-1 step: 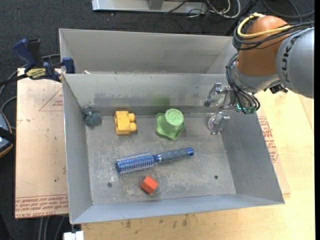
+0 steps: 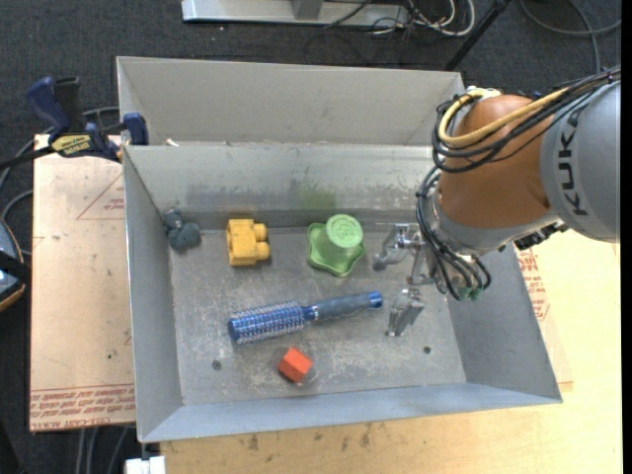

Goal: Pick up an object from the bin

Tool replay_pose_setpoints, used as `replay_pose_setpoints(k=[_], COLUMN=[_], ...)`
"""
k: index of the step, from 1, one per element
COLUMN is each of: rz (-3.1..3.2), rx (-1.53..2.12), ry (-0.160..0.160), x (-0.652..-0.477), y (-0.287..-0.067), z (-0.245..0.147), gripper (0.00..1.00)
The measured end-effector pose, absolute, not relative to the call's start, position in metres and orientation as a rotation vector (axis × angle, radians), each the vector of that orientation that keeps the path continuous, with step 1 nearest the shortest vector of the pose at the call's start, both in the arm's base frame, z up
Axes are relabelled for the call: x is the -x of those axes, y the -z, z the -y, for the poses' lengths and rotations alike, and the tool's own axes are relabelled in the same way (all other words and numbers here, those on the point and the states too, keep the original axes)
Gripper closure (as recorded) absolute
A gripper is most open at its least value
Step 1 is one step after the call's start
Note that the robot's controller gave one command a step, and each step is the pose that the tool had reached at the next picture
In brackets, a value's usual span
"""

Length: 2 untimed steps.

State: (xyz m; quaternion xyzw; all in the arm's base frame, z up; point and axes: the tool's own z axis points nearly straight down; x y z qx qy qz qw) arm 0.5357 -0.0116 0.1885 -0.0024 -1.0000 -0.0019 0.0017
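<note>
We see the gripper spread open, holding nothing; the blue hairbrush lies just to its left in the view, handle end nearest, long axis running away leftward.

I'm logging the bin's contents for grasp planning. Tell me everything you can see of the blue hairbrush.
The blue hairbrush lies flat on the bin floor, near the middle front. It looks plastic: a bristled head at the left and a smooth, darker handle running right, its tip slightly farther back. It appears whole. Nothing seems to touch it; its handle end stops just short of the open pincer.
</note>
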Motion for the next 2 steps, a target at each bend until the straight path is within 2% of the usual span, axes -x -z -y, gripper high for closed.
replay_pose_setpoints(k=[1, 2], rz=[3.138, 3.133], rx=[-0.229, -0.23], ry=[0.001, 0.001], x=[-0.5818, -0.581], y=[-0.0838, -0.0817], z=[0.0045, 0.0045], gripper=[0.0, 1.0])
